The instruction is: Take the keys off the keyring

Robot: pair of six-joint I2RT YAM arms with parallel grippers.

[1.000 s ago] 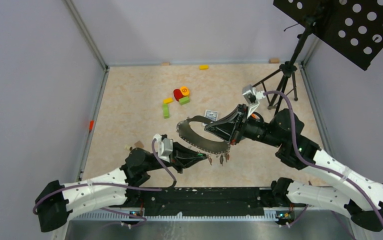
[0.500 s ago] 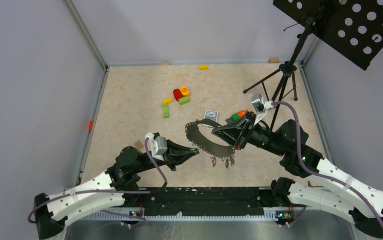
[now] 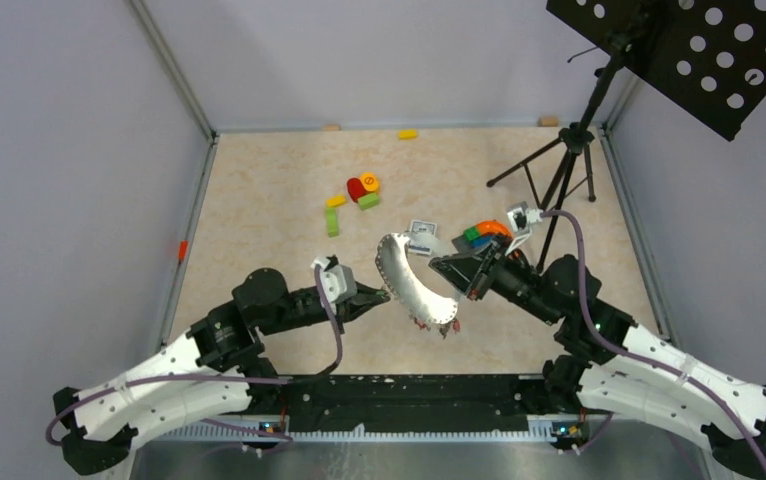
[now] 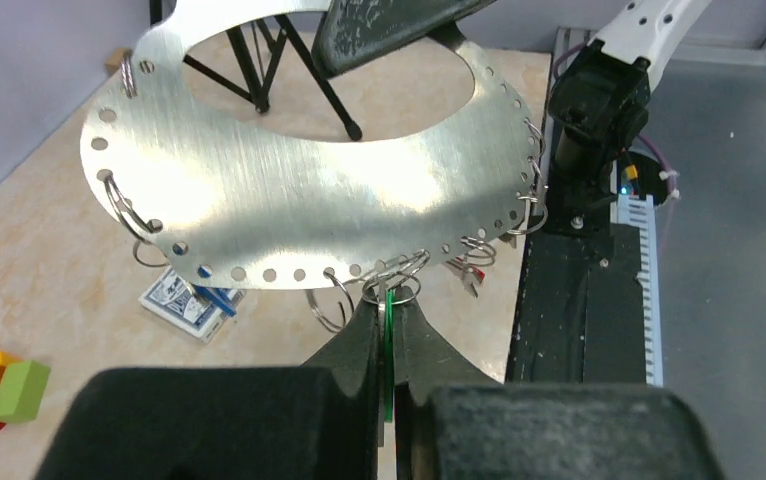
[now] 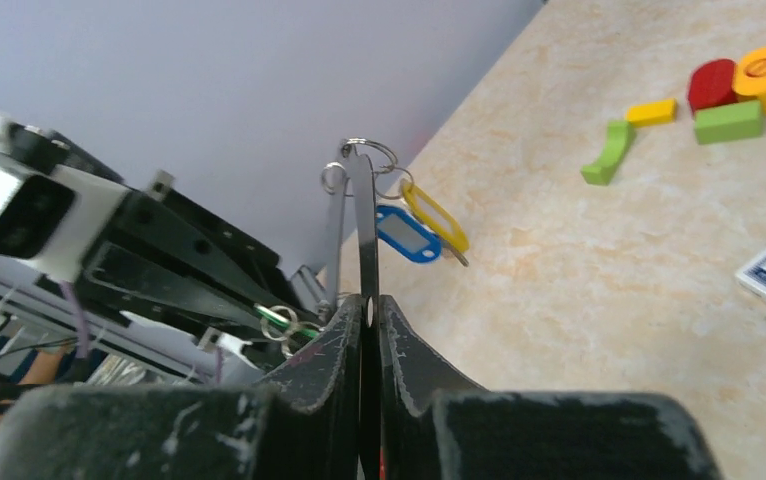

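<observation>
The keyring [image 3: 406, 279] is a wide, flat grey metal loop with holes along its rim, held tilted above the table. My right gripper [image 3: 441, 267] is shut on its right side; in the right wrist view the keyring [image 5: 364, 225] runs edge-on between the jaws of the right gripper [image 5: 369, 302]. Keys [image 3: 437, 324] dangle from small rings on its lower edge. My left gripper [image 4: 387, 302] is shut on a green-tagged key [image 4: 388, 345] that hangs from the keyring [image 4: 289, 200]. A blue tag [image 5: 406, 233] and a yellow tag [image 5: 437, 214] hang at the far rim.
A playing-card box [image 3: 422, 237] lies under the loop. Coloured toy blocks [image 3: 357, 196] sit further back, and an orange arch block [image 3: 490, 228] by my right wrist. A black tripod stand [image 3: 562, 165] rises at the back right. Walls close in on the left, back and right.
The keyring has tipped up steeply and shifted a little toward the near edge with the right gripper. My left gripper has closed on the green-tagged key at the loop's lower edge.
</observation>
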